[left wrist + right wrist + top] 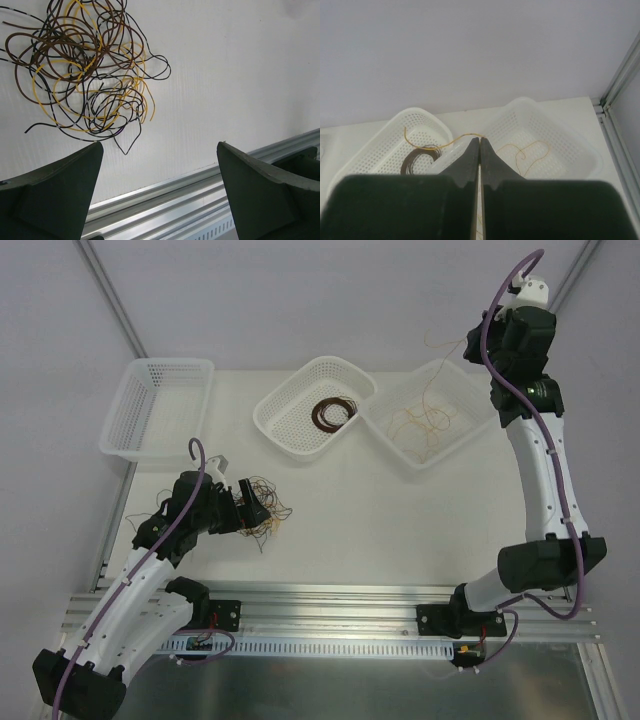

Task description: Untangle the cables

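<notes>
left end effector (159, 146) released beside cable tangle (85, 65) | right end effector (480, 139) pinching tan cable (456, 138) above white basket (570, 145)

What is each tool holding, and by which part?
Right tool pinches a thin orange cable somewhere along its length; left tool is open, holding nothing.
</notes>
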Tool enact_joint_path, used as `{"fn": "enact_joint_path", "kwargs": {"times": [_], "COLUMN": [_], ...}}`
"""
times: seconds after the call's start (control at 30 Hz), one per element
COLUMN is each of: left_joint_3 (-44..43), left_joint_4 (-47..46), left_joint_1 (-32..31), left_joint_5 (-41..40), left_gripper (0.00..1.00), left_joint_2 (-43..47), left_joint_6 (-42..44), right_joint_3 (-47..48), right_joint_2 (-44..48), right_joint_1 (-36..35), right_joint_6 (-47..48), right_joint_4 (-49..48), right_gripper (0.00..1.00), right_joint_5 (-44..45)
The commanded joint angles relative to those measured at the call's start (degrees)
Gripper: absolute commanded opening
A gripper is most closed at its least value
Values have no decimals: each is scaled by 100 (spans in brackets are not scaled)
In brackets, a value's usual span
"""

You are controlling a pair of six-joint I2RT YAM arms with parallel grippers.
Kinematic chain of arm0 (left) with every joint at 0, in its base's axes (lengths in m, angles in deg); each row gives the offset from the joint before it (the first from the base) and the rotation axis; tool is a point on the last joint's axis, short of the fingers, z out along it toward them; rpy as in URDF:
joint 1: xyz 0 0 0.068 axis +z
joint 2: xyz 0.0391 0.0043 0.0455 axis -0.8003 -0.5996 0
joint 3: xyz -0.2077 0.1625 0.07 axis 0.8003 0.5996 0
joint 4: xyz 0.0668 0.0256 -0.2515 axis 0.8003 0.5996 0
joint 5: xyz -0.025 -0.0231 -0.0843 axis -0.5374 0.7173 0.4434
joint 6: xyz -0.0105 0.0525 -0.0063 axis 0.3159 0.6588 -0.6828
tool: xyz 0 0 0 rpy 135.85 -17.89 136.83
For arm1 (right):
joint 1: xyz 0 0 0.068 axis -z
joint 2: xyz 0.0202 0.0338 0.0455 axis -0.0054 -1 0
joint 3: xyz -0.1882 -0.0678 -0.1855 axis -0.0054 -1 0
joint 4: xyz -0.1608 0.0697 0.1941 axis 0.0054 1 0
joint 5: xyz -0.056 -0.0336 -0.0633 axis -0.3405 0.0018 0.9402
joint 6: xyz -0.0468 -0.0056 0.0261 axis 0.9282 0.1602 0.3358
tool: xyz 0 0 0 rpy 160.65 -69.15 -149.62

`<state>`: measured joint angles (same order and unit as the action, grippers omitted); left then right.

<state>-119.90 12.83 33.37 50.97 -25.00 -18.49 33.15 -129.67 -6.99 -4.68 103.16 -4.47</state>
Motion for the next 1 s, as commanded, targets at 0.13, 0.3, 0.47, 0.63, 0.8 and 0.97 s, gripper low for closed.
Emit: {"fn": "enact_joint_path", "kwargs": {"times": [0.13,0.3,0.47,0.63,0.8,0.97], "left_joint_3": [-24,-51,-104,-270,-464,-543], "left_joint_4": [83,83,83,83,83,-197], "left_joint_1": [10,10,10,10,10,10], "left_joint_5": [5,-74,-250,-478,-804,-1024], "left_gripper": [99,99,99,99,95,88], "left_joint_2": [57,-5,-268,-750,-1348,-2017], "left_joint_6": [-143,-195,-257,-231,-143,-117], "right_joint_3": [-714,-908,-1040,-1810,-2822,-4209], "right_joint_2": [-1078,-1167,-649,124,984,1636], "right_joint_1": [307,343,211,-166,-982,-1966], "right_joint_6": [-786,-989,-954,-1024,-1146,-1428], "right_joint_4": [-488,-119,382,594,629,401], "right_gripper": [8,67,91,98,99,98], "right_joint_5": [-267,-249,-284,-451,-811,-1022]}}
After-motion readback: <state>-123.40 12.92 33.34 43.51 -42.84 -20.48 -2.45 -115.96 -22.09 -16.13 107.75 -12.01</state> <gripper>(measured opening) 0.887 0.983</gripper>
